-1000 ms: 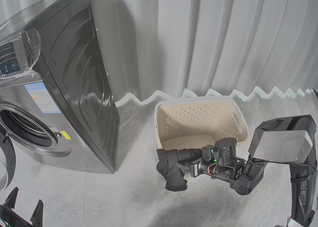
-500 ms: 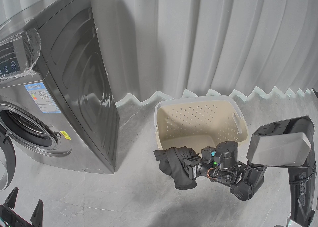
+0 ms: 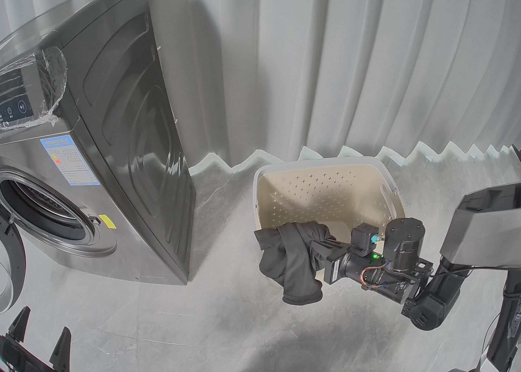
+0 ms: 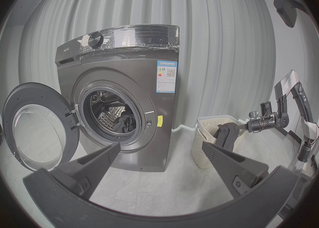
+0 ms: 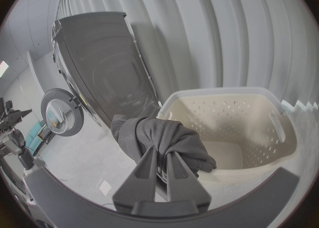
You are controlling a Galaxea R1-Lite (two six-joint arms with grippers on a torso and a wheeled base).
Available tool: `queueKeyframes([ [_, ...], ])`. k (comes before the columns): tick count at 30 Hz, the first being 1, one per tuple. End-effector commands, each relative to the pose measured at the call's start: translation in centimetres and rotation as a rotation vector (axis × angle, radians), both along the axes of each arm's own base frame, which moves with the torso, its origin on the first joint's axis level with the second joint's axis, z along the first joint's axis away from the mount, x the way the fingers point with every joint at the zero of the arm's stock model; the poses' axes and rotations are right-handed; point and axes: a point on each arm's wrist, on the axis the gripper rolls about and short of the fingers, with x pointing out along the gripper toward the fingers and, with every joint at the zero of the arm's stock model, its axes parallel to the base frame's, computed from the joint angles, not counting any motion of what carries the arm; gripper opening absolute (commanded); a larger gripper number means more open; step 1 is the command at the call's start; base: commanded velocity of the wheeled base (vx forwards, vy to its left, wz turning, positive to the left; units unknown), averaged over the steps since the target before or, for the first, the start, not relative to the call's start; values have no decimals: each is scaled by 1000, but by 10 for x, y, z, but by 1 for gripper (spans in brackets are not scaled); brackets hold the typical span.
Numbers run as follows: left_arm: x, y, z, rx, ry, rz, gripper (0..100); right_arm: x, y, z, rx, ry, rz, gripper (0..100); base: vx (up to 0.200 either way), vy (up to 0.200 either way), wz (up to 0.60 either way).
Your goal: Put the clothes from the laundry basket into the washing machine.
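A dark grey garment (image 3: 290,262) hangs over the near rim of the cream laundry basket (image 3: 325,188), held by my right gripper (image 3: 320,251), which is shut on it. The right wrist view has the fingers pinched on the same cloth (image 5: 159,139) in front of the basket (image 5: 232,122). The washing machine (image 3: 81,134) stands at the left with its round door (image 4: 36,125) swung open; dark clothes (image 4: 124,124) lie in the drum. My left gripper (image 3: 38,338) sits low at the bottom left, open, its fingers (image 4: 96,160) holding nothing.
White pleated curtains (image 3: 353,53) close off the back. The grey floor (image 3: 217,308) between machine and basket is bare. The open door (image 3: 11,264) juts out at the far left.
My right arm has risen with the garment. The cloth, already at the basket's near rim before, is now higher. The left gripper has not moved.
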Motion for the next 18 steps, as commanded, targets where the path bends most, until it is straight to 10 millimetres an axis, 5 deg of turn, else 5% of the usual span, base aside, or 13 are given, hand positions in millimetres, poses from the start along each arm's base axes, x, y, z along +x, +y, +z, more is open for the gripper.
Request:
queueKeyframes([
  [1, 0, 0, -5, 1, 0, -1, 100, -18, -12, 59, 98, -147, -7, 0, 0, 0, 0],
  [7, 0, 0, -5, 3, 0, -1, 100, -38, -23, 111, 176, -284, -28, 0, 0, 0, 0],
  [14, 0, 0, -4, 6, -1, -4, 100, -57, -35, 136, 166, -308, -82, 0, 0, 0, 0],
  [18, 0, 0, -4, 3, -1, -2, 100, -62, -41, 148, 178, -327, -156, 0, -200, 0, 0],
])
